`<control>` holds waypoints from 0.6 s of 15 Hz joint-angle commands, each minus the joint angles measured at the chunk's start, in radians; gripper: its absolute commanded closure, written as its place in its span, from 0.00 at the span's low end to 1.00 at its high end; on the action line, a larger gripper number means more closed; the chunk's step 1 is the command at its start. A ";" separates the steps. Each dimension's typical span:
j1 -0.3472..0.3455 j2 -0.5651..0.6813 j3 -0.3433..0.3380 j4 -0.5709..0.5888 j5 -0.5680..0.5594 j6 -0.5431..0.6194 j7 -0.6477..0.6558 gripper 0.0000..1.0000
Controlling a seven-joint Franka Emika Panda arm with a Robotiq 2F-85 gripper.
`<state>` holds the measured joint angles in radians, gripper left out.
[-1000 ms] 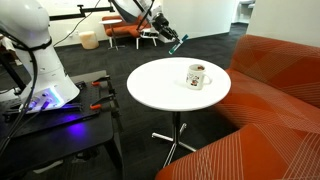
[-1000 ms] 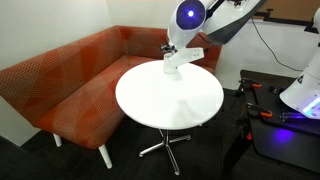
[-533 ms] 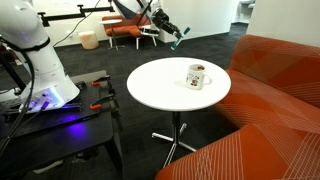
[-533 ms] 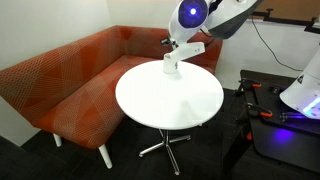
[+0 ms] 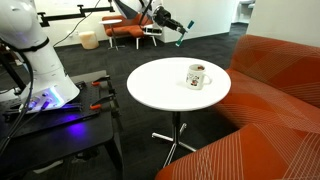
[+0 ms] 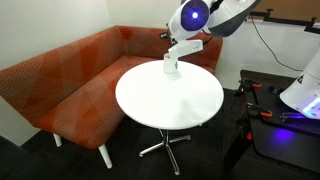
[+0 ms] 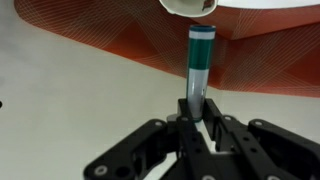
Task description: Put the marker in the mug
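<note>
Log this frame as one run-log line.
gripper: shut on marker | marker: held in air, outside mug | mug: upright on round white table | task: not done

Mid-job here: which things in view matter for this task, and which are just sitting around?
For the job:
- marker, held in the gripper
- white mug, standing on the round table

Just there:
- orange sofa
- orange chair at the back
- black cart
</note>
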<state>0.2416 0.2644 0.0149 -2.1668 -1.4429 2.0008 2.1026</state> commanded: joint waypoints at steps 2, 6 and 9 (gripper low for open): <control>-0.049 -0.095 0.032 -0.081 -0.152 -0.062 0.135 0.95; -0.093 -0.130 0.028 -0.117 -0.256 -0.066 0.214 0.95; -0.127 -0.130 0.023 -0.121 -0.317 -0.058 0.270 0.95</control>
<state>0.1532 0.1645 0.0225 -2.2549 -1.6943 1.9516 2.3067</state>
